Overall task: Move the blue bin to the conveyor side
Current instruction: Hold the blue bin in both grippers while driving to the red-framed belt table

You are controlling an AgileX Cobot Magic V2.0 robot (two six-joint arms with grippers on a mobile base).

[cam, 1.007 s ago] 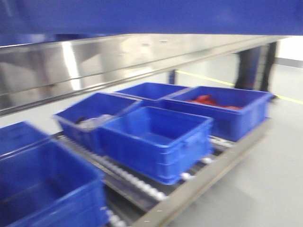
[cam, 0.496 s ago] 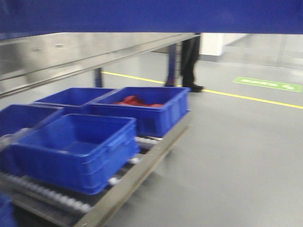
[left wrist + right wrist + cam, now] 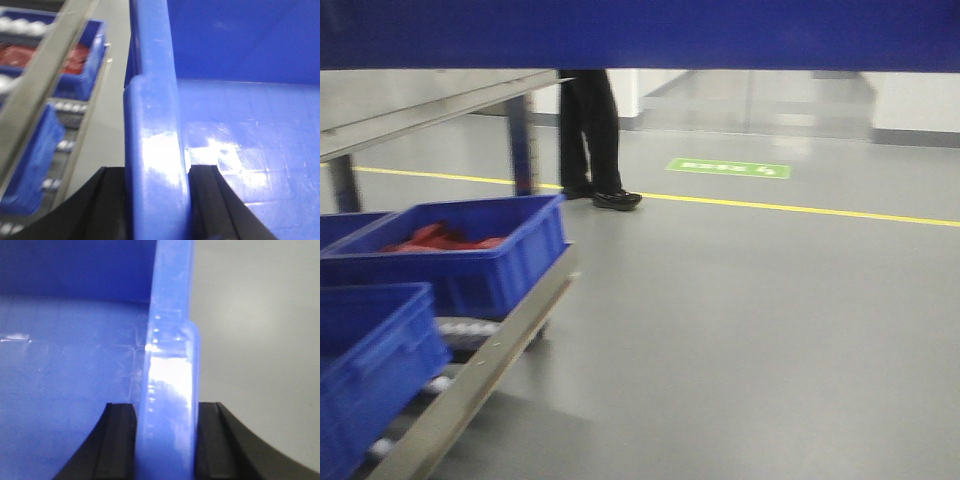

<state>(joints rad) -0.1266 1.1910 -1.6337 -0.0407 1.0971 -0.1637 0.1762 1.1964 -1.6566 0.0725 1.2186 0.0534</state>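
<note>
Bottom centre of the left wrist view, left gripper (image 3: pixel 157 200): narrowed onto the thick glossy rim of the blue bin (image 3: pixel 155 125), gripping it. Presses one black finger (image 3: pixel 207 200) against the inner face and the other against the outer face. Right of the rim, only the bin's smooth blue inside, with glare on it.

Bottom centre of the right wrist view, right gripper (image 3: pixel 167 440): clamps another stretch of rim the same way, black pads touching both faces of the wall. Blue interior on the left of that frame, bare grey floor (image 3: pixel 260 340) on the right.

In the front view, blocks the whole top edge as a dark blue band: the bin, held up close to the camera between both arms.

Left of the rim in the left wrist view: a slanted steel rail (image 3: pixel 40 90), white rollers (image 3: pixel 65 145), and another blue crate (image 3: pixel 95 50) with red items (image 3: pixel 30 52) inside. In the front view, fills the lower left with the same roller rack and its crates.

Upper left of centre there: a person's legs (image 3: pixel 588 130) in dark trousers and black shoes, at a yellow floor line (image 3: pixel 800 208). Beyond the line, upper centre, a green floor marking (image 3: pixel 728 168), blurred.
</note>
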